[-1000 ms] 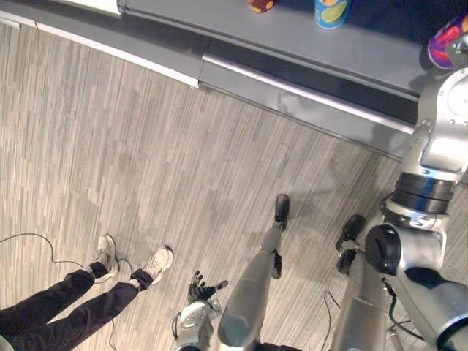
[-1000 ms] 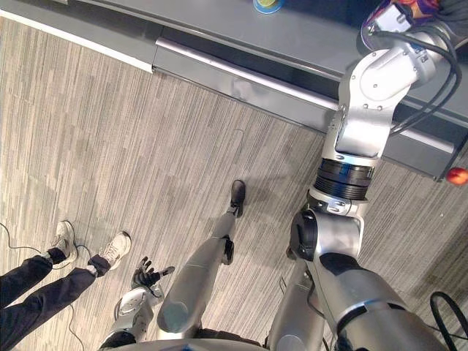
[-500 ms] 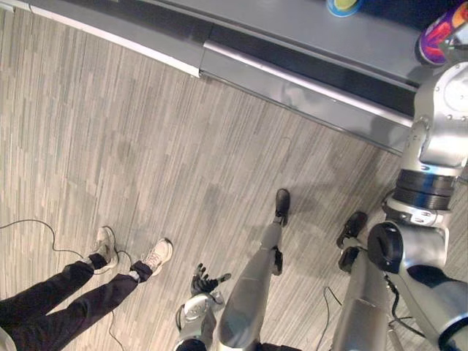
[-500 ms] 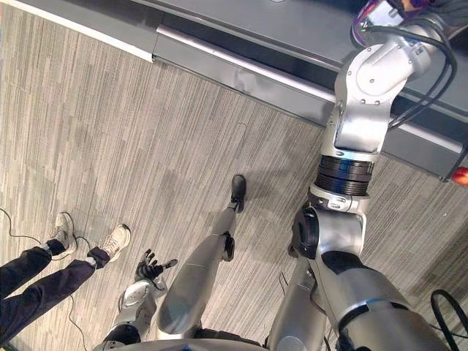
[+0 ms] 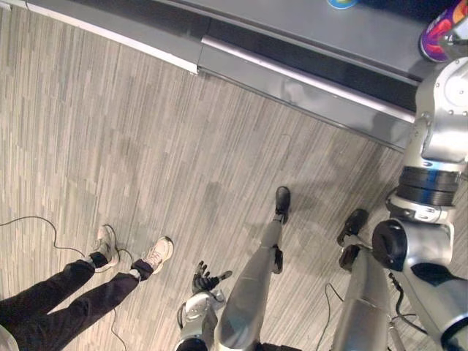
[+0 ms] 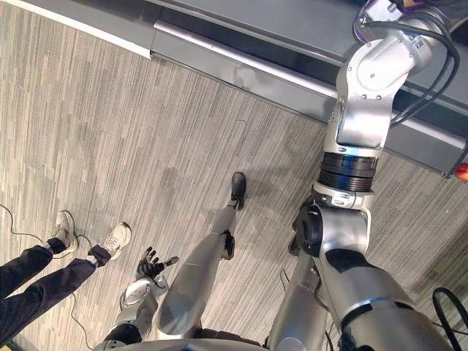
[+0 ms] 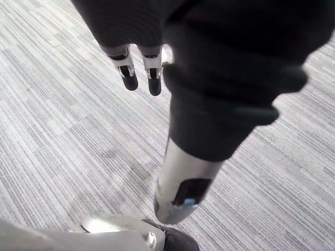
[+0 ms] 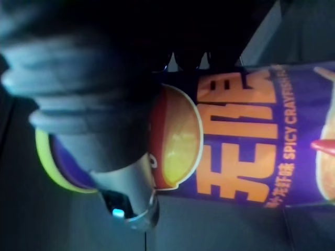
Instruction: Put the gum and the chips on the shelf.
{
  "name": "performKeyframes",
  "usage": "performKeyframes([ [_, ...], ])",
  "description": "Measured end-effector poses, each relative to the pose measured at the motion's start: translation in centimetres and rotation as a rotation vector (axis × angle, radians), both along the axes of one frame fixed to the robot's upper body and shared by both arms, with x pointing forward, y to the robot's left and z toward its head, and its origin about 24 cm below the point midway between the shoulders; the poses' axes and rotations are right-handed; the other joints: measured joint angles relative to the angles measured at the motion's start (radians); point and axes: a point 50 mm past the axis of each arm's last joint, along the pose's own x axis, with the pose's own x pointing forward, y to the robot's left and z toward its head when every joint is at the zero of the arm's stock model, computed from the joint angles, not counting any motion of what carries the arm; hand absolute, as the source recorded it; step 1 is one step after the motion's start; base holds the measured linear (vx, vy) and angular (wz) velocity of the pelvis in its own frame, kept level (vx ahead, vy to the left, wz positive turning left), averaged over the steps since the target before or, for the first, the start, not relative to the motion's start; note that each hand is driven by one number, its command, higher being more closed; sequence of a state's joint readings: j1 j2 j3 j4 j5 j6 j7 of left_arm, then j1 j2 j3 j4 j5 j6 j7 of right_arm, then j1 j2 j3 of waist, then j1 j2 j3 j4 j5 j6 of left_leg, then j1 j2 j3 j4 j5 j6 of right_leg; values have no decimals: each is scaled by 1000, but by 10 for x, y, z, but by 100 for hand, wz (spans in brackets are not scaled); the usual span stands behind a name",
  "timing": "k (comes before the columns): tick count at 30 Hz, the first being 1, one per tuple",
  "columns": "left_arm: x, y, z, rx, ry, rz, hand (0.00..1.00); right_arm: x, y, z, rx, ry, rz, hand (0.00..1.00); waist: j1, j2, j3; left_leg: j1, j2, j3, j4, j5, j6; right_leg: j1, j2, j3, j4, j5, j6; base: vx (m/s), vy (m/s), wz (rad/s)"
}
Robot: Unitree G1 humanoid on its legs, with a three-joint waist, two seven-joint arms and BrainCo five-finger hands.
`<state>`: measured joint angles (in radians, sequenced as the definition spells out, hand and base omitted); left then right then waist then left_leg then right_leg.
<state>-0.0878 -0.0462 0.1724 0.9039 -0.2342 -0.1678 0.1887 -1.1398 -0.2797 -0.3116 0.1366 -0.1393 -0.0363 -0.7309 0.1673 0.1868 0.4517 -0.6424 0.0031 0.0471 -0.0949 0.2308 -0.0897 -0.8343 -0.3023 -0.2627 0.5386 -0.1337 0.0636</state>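
SHELF SIDE: My right hand (image 8: 128,183) grips the chips can (image 8: 246,141) up at the grey shelf (image 5: 292,33). The thumb is curled across the purple tube near its yellow-rimmed end, and the fingers wrap the far side. Whether the can's base touches the shelf I cannot tell. My left hand (image 5: 207,278) hangs low over the carpeted floor (image 5: 146,146), fingers relaxed and spread, holding nothing. The gum I cannot make out.

The can looks like a light, stiff cardboard tube with a glossy skin. I judge it apt to slip in a loose hold, dent under a hard squeeze, and tip easily, being tall and narrow. A wrap round the barrel, as now, seems the surest hold.

The shelf's front edge, with its pale rail, runs just below the can, so setting it well back from that lip looks prudent. A second can (image 5: 341,3) stands well apart along the shelf, with bare surface between. A small red object (image 6: 461,172) sits low at the far right. A person's shoe (image 5: 157,254) rests on the floor near my left hand, well apart from the shelf.
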Motion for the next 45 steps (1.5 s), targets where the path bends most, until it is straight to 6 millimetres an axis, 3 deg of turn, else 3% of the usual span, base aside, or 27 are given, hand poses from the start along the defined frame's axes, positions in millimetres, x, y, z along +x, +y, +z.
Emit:
performKeyframes([
  [13,1,-1,1,3,-11,-8,0,6,1,-1,-37,38,3,0,-1,-3,-1,0,2,3,0,2,2,-1,3,2,-2,0,-1,1,-2,0],
  [17,1,3,2,12,-12,-4,0,10,4,-4,-46,56,12,0,-3,-36,-17,2,8,17,0,6,8,-3,12,13,-12,0,-1,19,-23,-8],
  [21,1,3,1,-6,-13,14,0,12,10,-6,-66,68,35,0,-7,-50,-23,26,10,26,0,6,8,18,18,24,-21,0,0,19,-16,-9],
  [28,1,4,1,-15,-15,7,0,23,25,-32,-102,142,94,0,-25,-78,-37,58,27,49,0,-9,-10,56,43,36,-65,13,2,8,-16,-12],
  [45,-5,6,-4,-26,25,26,0,33,30,-67,-110,255,141,0,-28,-79,-37,125,53,81,0,-11,-13,114,76,53,-90,22,-2,9,-22,-7],
])
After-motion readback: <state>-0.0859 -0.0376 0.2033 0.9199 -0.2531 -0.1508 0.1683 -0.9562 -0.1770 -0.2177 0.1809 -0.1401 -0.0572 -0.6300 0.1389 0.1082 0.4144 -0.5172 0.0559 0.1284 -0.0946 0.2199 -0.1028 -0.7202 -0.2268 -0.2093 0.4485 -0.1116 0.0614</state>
